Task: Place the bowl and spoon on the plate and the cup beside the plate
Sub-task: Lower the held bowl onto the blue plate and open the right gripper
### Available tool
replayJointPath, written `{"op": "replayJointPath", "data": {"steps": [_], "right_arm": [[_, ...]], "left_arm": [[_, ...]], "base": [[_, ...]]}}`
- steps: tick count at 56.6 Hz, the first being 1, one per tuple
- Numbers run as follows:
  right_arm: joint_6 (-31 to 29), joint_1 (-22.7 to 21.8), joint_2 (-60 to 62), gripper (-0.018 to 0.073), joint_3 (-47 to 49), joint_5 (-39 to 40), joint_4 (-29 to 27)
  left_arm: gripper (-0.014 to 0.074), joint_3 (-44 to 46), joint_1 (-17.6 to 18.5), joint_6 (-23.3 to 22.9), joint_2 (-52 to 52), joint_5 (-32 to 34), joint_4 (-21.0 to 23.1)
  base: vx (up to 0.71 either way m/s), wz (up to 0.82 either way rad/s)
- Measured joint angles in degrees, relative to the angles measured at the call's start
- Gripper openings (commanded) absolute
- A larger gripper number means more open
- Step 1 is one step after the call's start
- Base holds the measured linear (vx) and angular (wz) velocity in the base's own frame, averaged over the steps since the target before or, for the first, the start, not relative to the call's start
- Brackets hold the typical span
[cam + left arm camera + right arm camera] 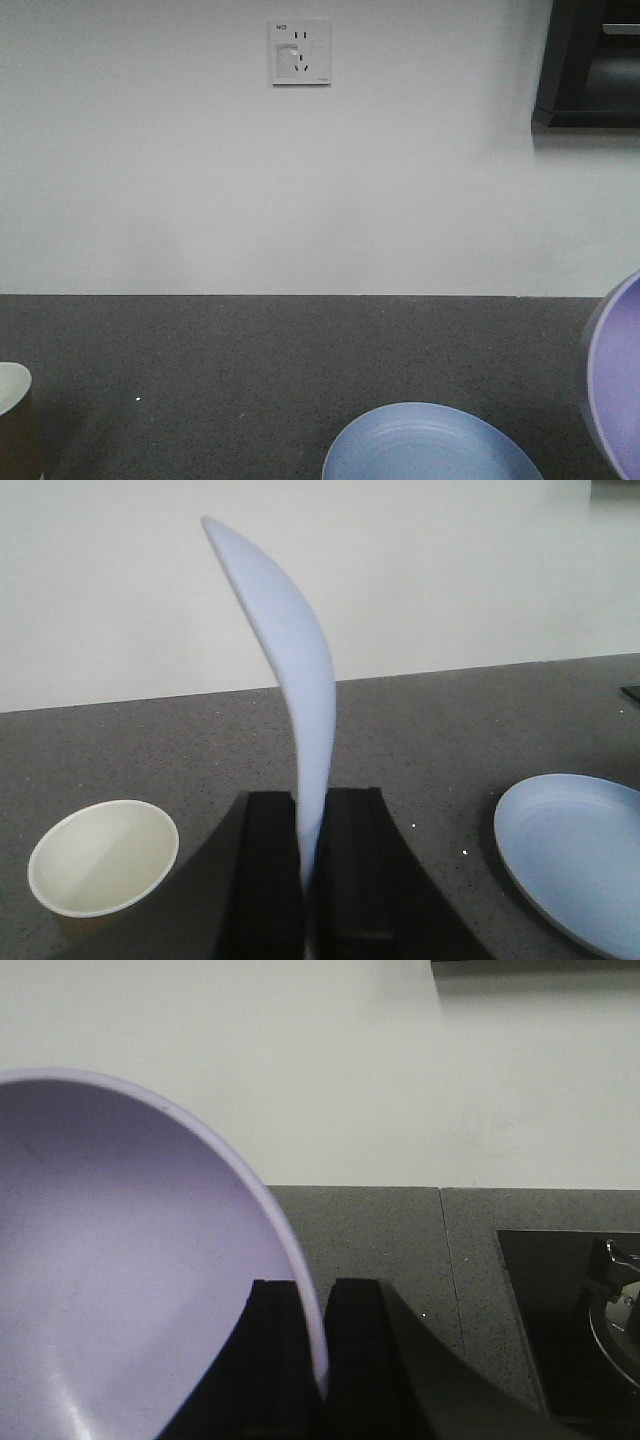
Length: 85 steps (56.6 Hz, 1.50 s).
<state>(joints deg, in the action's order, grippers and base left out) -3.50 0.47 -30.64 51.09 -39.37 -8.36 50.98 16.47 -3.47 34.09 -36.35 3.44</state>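
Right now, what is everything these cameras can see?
bowl: one, purple, tilted, rim pinched in the right gripper
spoon: one, pale blue, upright in the left gripper
plate: one, light blue, empty, on the counter
cup: one, brownish with cream inside, on the counter left of the plate
counter: one, dark grey, speckled
wall socket: one, white, on the wall
burner: one, metallic, in a black hob set into the counter
grippers: two, black, left shut on the spoon, right shut on the bowl

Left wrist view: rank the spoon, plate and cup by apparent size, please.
1. plate: widest, though cropped at the frame edge.
2-3. spoon and cup: not ranked. The spoon looks tallest, but it is held right at the camera.
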Motion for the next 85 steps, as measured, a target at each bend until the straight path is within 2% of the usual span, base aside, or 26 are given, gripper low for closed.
{"op": "replayJointPath", "data": {"steps": [16,23,29,35,42,49,57,67,85], "right_arm": [[0.0,0.0,0.0,-0.0008,0.0,0.0,-0.28],[0.0,0.0,-0.21,-0.0008,0.0,0.07,-1.75],[-0.05,0.0,-3.06,-0.0008,0.74,-0.43,-2.88],[-1.62,0.0,-10.3,-0.0008,3.89,-4.03,-5.77],[-6.48,0.0,-22.98,-0.0008,8.78,-8.13,-12.02],[-9.17,0.19,-36.17,-0.0008,12.59,-10.54,-15.68],[-9.3,4.14,-47.75,-0.0008,13.38,-10.23,-13.02],[-5.03,9.99,-58.31,-0.0008,13.38,-6.55,-8.59],[-6.44,10.68,-63.48,0.0006,13.42,-1.88,-9.41]], "left_arm": [[0.0,0.0,0.0,0.0,0.0,0.08,0.0],[0.0,-0.06,0.0,0.0,0.0,2.2,0.0],[0.0,-0.06,0.0,0.0,0.0,3.17,1.6],[0.0,-0.11,0.0,0.0,0.0,3.17,2.6],[0.0,-0.11,0.0,0.0,0.0,3.21,2.77],[0.0,-0.11,0.0,0.0,0.0,4.04,2.77],[0.0,-0.11,0.0,0.0,0.0,4.87,2.84],[0.0,-0.11,0.0,0.0,0.0,4.79,2.92],[0.0,-0.11,0.0,0.0,0.0,4.5,2.97]], "base": [[0.0,0.0],[0.0,0.0],[0.0,0.0],[0.0,0.0],[0.0,0.0],[0.0,0.0],[0.0,0.0],[0.0,0.0],[0.0,0.0]]}}
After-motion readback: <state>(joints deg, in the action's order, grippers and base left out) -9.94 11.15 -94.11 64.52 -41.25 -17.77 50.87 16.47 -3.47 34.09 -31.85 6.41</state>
